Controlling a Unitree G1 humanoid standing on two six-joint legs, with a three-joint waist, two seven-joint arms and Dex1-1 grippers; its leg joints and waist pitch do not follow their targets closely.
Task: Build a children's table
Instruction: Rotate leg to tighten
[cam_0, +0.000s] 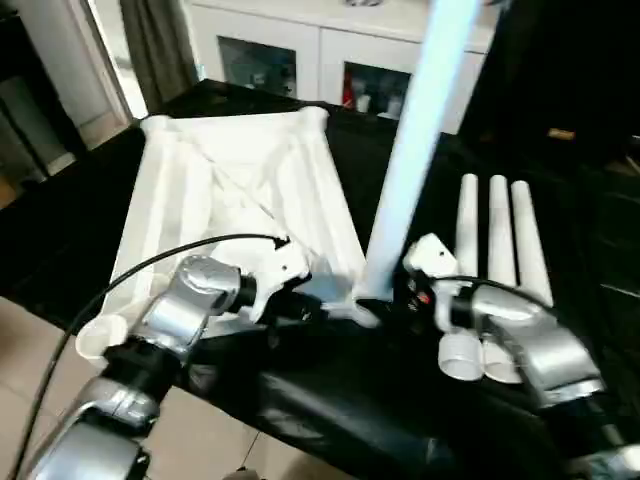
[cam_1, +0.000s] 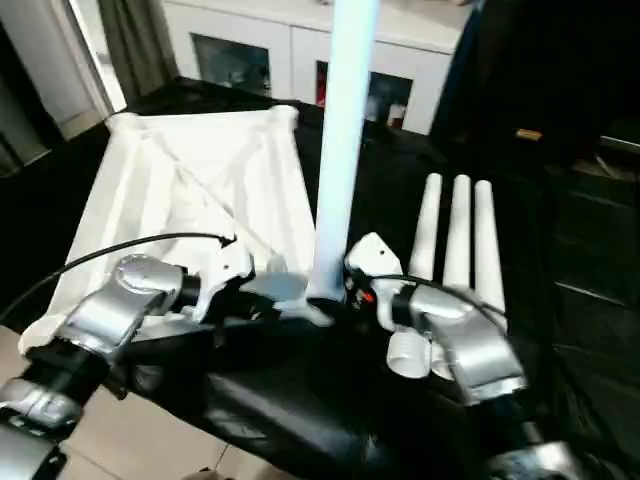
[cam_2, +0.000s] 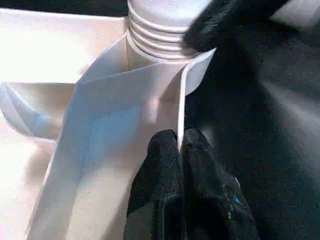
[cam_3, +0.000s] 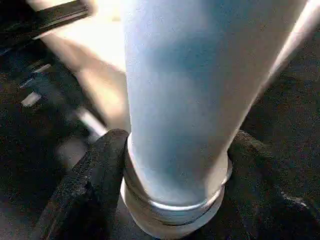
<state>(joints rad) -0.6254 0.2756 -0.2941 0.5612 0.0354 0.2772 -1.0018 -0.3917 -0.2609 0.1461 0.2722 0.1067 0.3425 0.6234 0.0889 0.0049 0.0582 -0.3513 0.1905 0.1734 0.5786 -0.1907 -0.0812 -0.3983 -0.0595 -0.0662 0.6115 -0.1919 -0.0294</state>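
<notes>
Silver forearms frame the work: left claw (cam_2: 177, 165) pinches the upturned tabletop's (cam_0: 230, 190) rim beside the near corner socket (cam_2: 192, 75), right claw (cam_3: 170, 175) straddles the upright leg's (cam_0: 415, 150) threaded base. Cross-threading could jam it if the leg leans.

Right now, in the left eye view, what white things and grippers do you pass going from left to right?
White ribbed plastic tabletop → left gripper → upright white tubular leg → right gripper → three white tubular legs lying side by side.
</notes>
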